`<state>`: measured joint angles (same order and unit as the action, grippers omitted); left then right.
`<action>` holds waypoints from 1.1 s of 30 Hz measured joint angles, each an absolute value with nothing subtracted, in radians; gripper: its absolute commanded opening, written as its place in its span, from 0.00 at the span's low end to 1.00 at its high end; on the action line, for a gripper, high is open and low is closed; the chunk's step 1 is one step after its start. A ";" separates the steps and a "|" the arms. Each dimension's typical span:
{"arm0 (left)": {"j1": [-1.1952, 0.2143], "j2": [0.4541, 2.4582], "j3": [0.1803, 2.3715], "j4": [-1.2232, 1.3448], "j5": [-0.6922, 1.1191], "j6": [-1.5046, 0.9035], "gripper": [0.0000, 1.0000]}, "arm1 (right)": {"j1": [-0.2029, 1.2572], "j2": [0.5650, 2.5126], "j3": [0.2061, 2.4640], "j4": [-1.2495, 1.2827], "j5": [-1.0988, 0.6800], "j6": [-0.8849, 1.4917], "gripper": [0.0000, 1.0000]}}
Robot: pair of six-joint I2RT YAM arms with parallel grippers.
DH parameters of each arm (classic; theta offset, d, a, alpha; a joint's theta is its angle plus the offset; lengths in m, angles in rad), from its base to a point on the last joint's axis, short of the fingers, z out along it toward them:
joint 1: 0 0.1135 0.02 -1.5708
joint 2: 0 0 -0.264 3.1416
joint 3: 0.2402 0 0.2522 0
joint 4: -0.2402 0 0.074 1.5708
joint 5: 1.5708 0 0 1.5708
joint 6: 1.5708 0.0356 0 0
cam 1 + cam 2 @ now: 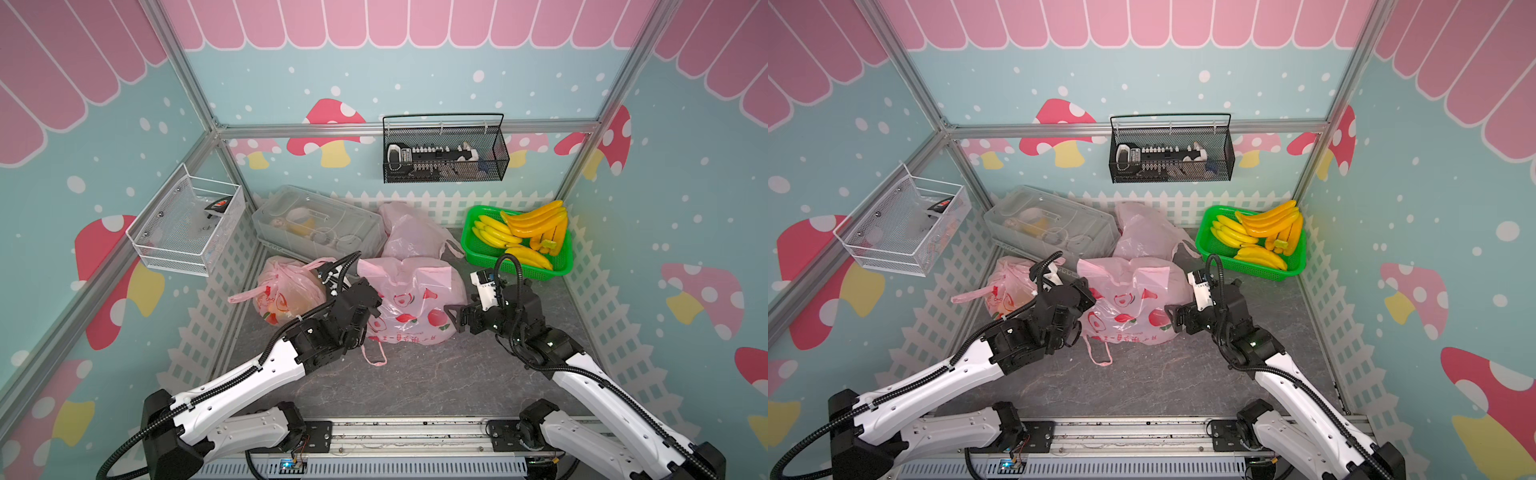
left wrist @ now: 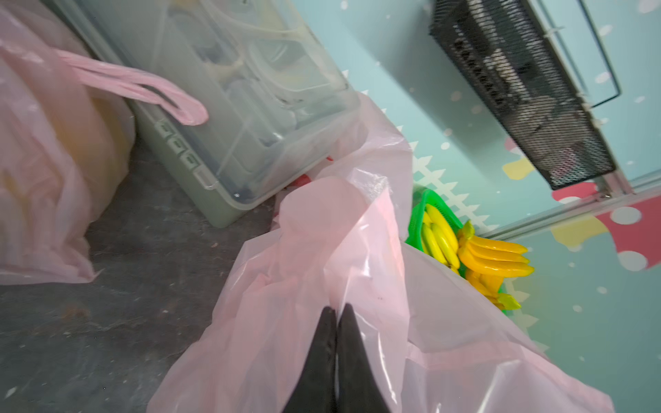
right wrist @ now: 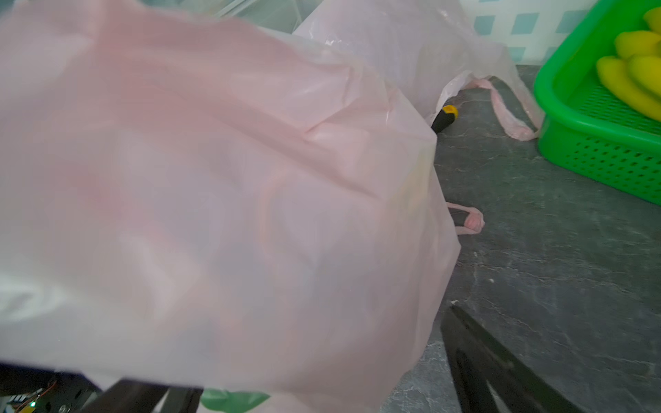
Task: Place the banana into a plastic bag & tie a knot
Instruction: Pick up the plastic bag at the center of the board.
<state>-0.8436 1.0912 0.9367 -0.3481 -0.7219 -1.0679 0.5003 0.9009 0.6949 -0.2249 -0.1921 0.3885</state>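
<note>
Well, the bananas [image 1: 521,232] are not in a bag yet. They lie in a green basket [image 1: 552,272] at the back right of the gray table [image 1: 415,382]. I count at least three bunches, some pale yellow and some more orange. They lie on top of each other, so I cannot count them for sure.

There are three pink plastic bags. The middle bag [image 1: 411,299] has red fruit pictures on it. It has a row of red writing near its bottom edge, but the writing is too small to read. One of its loop handles [image 1: 374,357] lies flat on the table.

The left gripper [image 2: 336,311] is pinched tight on a fold of the middle bag's thin plastic. The right gripper [image 1: 456,319] has its jaws spread wide and holds nothing. It sits right at the bag's right side, and I cannot tell if it touches.

A second bag [image 1: 286,291] sits to the left with something orange inside. The third bag [image 1: 411,232] lies behind the middle one. A black and yellow tool handle [image 3: 445,116] pokes out near it.

One clear box [image 1: 365,237] stands at the back. Two wire baskets hang on the walls, a black one [image 1: 444,174] and a white one [image 1: 174,249].
</note>
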 measured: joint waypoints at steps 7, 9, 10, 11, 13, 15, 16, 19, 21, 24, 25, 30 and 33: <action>-0.678 1.091 0.843 -0.387 -0.662 -1.116 0.00 | 0.538 0.994 0.607 -0.130 -0.288 0.368 0.98; -0.649 1.095 0.828 -0.389 -0.637 -1.119 0.00 | 0.562 1.021 0.607 -0.105 -0.301 0.360 0.97; -0.640 1.098 0.823 -0.390 -0.627 -1.119 0.00 | 0.575 1.036 0.611 -0.093 -0.306 0.353 0.96; -0.633 1.100 0.821 -0.390 -0.616 -1.118 0.00 | 0.588 1.051 0.617 -0.081 -0.308 0.345 0.95; -0.625 1.101 0.819 -0.391 -0.596 -1.118 0.00 | 0.614 1.079 0.639 -0.065 -0.307 0.332 0.94; -0.619 1.103 0.819 -0.390 -0.575 -1.113 0.00 | 0.641 1.101 0.665 -0.052 -0.297 0.315 0.91; -0.616 1.105 0.819 -0.390 -0.564 -1.110 0.00 | 0.660 1.112 0.683 -0.048 -0.286 0.300 0.88; -0.613 1.109 0.819 -0.390 -0.540 -1.100 0.00 | 0.701 1.143 0.731 -0.045 -0.244 0.270 0.73; -0.612 1.109 0.819 -0.390 -0.526 -1.093 0.00 | 0.712 1.168 0.760 -0.045 -0.214 0.260 0.59; -0.610 1.108 0.819 -0.393 -0.515 -1.072 0.00 | 0.713 1.178 0.781 -0.057 -0.174 0.257 0.36; -0.610 1.105 0.820 -0.395 -0.511 -1.061 0.00 | 0.713 1.176 0.786 -0.064 -0.166 0.257 0.27; -0.609 1.070 0.843 -0.429 -0.485 -0.935 0.31 | 0.714 1.175 0.891 -0.191 -0.146 0.299 0.03; -0.609 1.016 0.878 -0.459 -0.472 -0.803 0.53 | 0.698 1.175 1.019 -0.308 -0.133 0.331 0.00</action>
